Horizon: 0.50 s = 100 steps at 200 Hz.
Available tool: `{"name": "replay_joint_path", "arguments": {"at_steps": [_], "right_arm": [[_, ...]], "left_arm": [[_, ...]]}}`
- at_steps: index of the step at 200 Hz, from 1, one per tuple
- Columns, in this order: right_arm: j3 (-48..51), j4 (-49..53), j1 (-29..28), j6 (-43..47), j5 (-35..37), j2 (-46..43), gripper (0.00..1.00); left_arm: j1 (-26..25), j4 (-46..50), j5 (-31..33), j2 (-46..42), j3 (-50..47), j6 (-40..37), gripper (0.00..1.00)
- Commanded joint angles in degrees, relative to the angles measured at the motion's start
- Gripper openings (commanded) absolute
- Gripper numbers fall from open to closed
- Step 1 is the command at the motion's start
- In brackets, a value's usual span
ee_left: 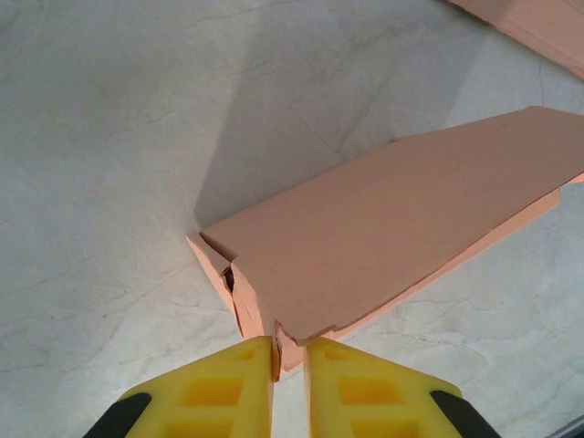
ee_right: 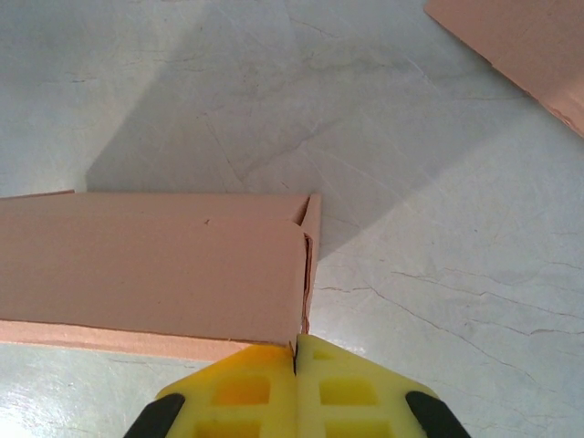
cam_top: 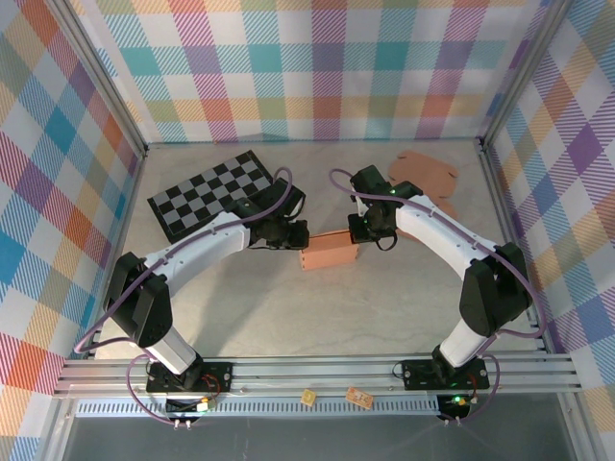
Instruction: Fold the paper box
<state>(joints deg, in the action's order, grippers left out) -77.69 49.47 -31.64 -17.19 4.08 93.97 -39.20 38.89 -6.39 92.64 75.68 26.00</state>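
The salmon-coloured paper box lies as a long closed block in the middle of the table. My left gripper is at its left end. In the left wrist view the yellow fingers stand a narrow slit apart, and the left gripper is shut on the corner flap of the paper box. My right gripper is at the right end. In the right wrist view the right gripper is shut, and the thin edge of the end wall of the paper box runs into the seam between its fingers.
A black-and-white checkered board lies at the back left. Flat cardboard blanks lie at the back right, and their edge is seen as blanks and blanks in the wrist views. Plaid walls enclose the table.
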Motion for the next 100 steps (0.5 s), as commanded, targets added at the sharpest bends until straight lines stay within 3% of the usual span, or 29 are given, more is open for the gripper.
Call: {"name": "replay_joint_path", "arguments": {"at_steps": [1,100], "right_arm": [[-1.83,2.84,-0.33,-0.88,-0.53,0.77,0.00],[-7.02,7.98,0.33,-1.79,-0.99,3.30,0.00]], "left_arm": [[-0.26,1.88,-2.37,1.57,1.95,2.34,0.16],[-0.11,5.98,-3.28,2.81,4.30,4.33,0.19]]}}
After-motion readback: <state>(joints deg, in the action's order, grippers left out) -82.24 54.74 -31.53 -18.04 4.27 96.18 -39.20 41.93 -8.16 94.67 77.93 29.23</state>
